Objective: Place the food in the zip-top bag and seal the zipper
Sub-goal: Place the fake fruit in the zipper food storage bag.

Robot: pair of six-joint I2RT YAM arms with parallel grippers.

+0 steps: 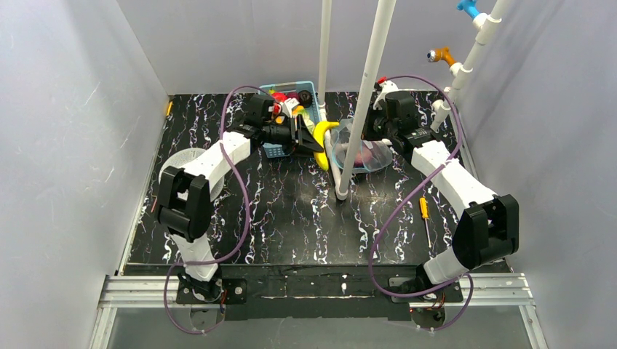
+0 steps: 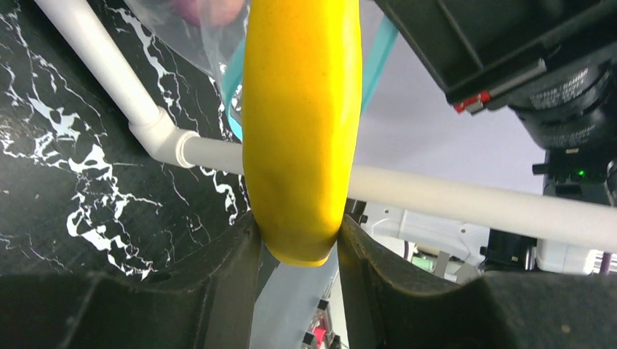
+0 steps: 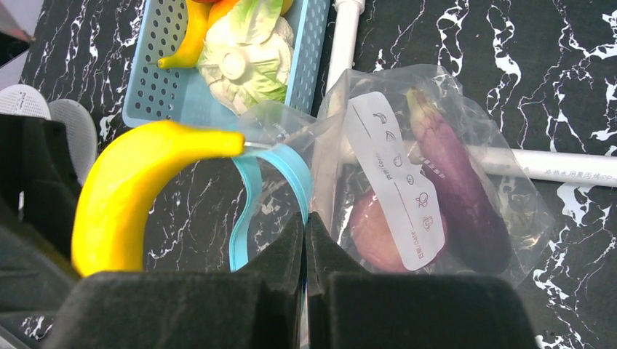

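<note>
Your left gripper [image 2: 298, 240] was pinching the lower end of the banana [image 2: 302, 123], one pad on each flank, the jaws partly spread by its width. The banana ran away from the fingers towards the zipper [image 2: 378, 58]. From the right wrist view its tip sat right at the teal loop; I could not tell whether it had crossed inside.

Your right gripper [image 3: 305, 225] had its pads pressed together on the zipper at the mouth of the zip-top bag [image 3: 349, 80], holding that edge up so the strip bowed open. The bag lay on the table [image 3: 567, 94] across a white pipe [image 3: 560, 166], with an eggplant [image 3: 458, 189] and what looked like the apple [image 3: 375, 233] inside. The basket [image 3: 156, 94] with the cabbage [image 3: 244, 58] stood just beyond.

My read: the banana looked stiff, smooth and light, so it would not crush. Gripped at one end, though, it could pivot or slip if its curve snagged the rim, and a hold nearer the middle would steady it. The bag was thin, limp, slippery film, and pinned at one point its mouth could sag shut. The zipper strip seemed the firmest part and the right place to hold.
</note>
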